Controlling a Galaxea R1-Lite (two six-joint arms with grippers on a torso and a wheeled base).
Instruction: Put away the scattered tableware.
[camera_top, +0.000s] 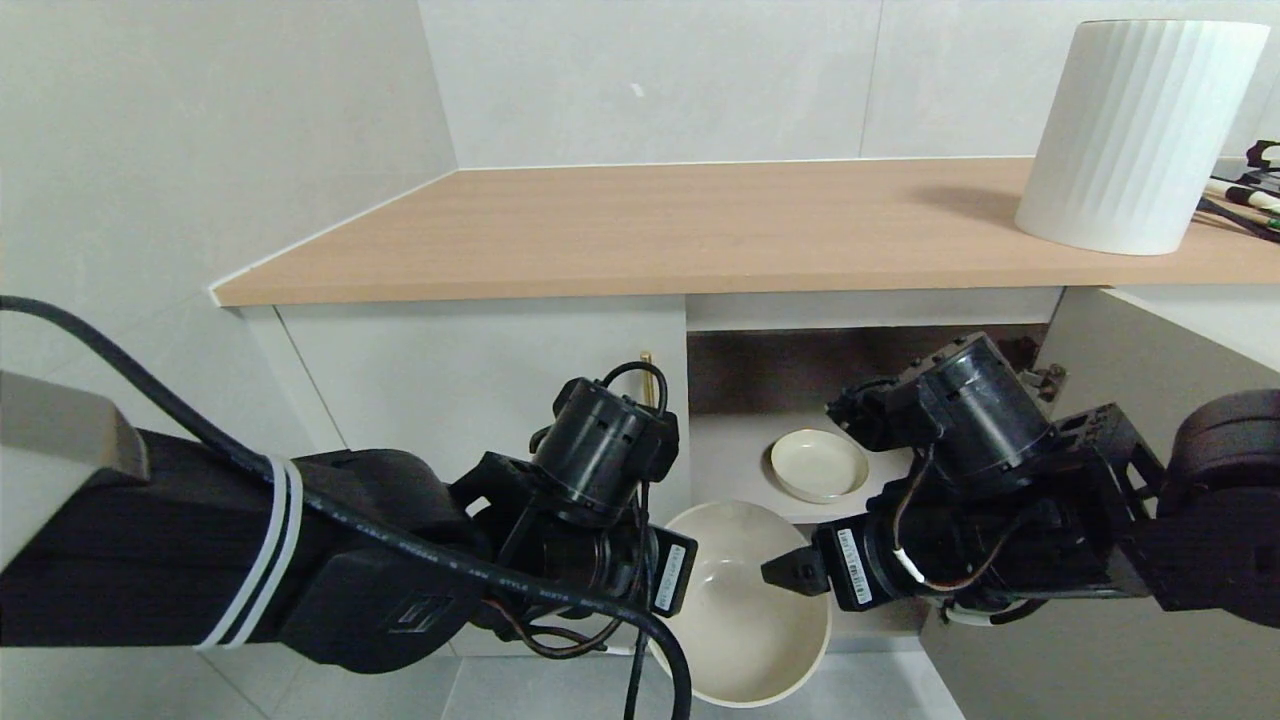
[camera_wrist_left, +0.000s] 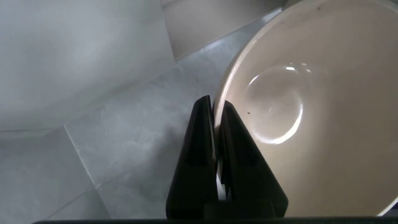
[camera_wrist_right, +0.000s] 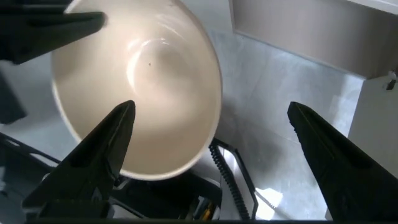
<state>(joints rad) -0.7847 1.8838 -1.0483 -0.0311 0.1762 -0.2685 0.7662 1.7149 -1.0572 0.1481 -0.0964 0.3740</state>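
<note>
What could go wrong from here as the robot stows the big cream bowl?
1. The left gripper pinches the large glossy cream bowl by its rim alone, over the tiled floor; it may slip and drop.
2. The small cream plate already sits on the white cabinet shelf; the incoming bowl might strike it.

left arm (camera_top: 380, 600): black, white band, cable | right arm (camera_top: 1000, 545): cylindrical wrist | right tool (camera_wrist_right: 211, 109): black tapered fingers

No text can be read; the small white stickers (camera_top: 853, 567) are illegible.
</note>
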